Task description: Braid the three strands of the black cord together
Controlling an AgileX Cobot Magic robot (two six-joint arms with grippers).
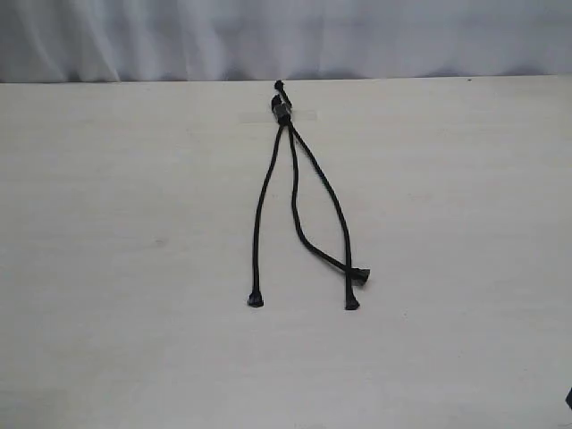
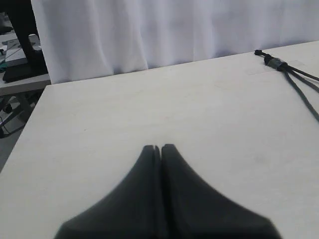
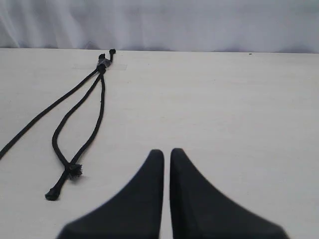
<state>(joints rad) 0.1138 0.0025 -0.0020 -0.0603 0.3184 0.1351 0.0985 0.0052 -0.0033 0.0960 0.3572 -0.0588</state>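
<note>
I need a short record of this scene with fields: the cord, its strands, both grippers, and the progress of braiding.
cord: black cord flat on the table, bound head toward the curtain
strands: three strands, unbraided; two cross near their tips, third lies apart
left gripper: fingers together, empty
right gripper: thin slit between fingers, empty, off the cord
progress: braiding not begun

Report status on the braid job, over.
Both empty: left gripper shut, right gripper all but shut. Unbraided black cord, three strands flat on table. Two strands cross near their tips.
</note>
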